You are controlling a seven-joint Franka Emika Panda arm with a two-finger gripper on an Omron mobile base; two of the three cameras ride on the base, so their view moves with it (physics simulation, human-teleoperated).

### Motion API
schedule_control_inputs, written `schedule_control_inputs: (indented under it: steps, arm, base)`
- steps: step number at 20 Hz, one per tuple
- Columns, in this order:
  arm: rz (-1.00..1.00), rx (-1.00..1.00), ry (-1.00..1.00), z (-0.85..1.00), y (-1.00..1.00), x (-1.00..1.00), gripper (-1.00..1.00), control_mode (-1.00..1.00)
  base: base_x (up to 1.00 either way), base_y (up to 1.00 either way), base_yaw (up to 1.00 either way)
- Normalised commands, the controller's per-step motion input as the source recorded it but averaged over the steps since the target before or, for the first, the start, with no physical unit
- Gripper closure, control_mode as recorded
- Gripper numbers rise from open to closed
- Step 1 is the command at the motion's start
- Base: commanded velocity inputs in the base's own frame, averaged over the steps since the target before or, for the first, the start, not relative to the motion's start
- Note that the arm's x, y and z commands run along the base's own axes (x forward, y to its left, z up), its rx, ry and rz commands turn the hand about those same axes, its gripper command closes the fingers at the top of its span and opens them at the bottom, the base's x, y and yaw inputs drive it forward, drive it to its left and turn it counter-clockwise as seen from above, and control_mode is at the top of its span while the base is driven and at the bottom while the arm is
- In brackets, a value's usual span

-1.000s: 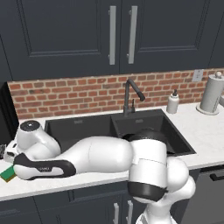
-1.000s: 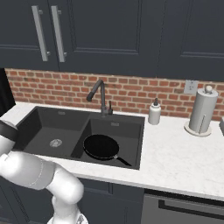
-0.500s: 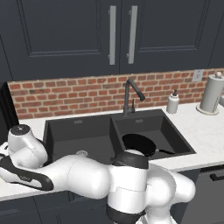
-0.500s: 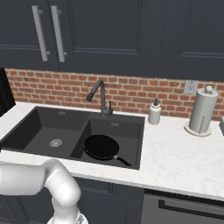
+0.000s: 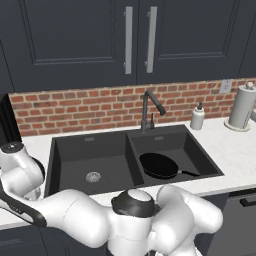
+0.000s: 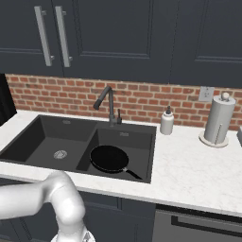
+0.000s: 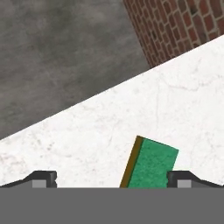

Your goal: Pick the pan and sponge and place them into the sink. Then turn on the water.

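The arm is still out to the left, and the open gripper [image 7: 110, 180] now hangs over the sponge [image 7: 151, 162] on the white counter [image 7: 87, 131], ready to grab it, while the pan [image 5: 159, 165] already sits in the sink [image 5: 90, 155].

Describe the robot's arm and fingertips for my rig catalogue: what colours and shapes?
The glossy white, rounded-segment arm has dark grey joint caps and a black band near its wrist end. The gripper shows two small dark fingertips, blocky, with lighter grey faces. No cables are visible, but there is light lettering on the black band.
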Motion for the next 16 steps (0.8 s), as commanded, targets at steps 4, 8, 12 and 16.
schedule_control_inputs:
  steps: [4, 8, 12, 16]
  arm:
    - [-0.09, 0.0, 0.0, -0.21, 0.0, 0.02, -1.0, -1.0]
    - [-0.08, 0.0, 0.0, -0.25, 0.0, 0.05, -1.0, -1.0]
    - [-0.05, 0.0, 0.0, -0.26, 0.0, 0.16, -1.0, -1.0]
    - [-0.03, 0.0, 0.0, -0.16, 0.08, 0.3, -1.0, -1.0]
  base:
    - [0.0, 0.0, 0.0]
    - [0.0, 0.0, 0.0]
    - [0.0, 0.0, 0.0]
    - [0.0, 0.0, 0.0]
